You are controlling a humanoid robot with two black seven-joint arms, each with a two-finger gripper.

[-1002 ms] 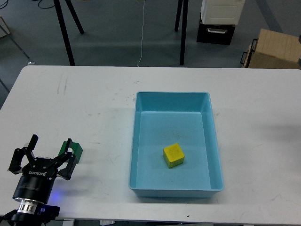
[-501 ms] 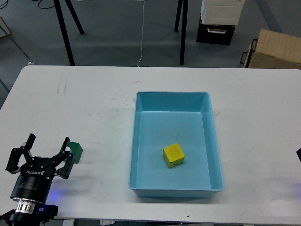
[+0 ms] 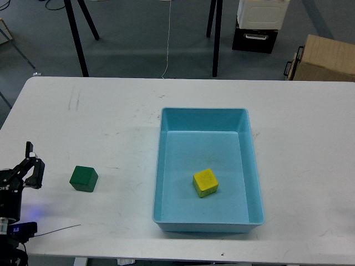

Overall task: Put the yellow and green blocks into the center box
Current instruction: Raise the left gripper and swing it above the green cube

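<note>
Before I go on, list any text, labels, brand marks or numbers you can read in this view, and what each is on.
No text can be read in this view.
Left end effector: half out of view; no marking can be made out.
Green block, yellow block, blue box: plain, no print.
Cardboard box and black case on the floor: no lettering legible.
</note>
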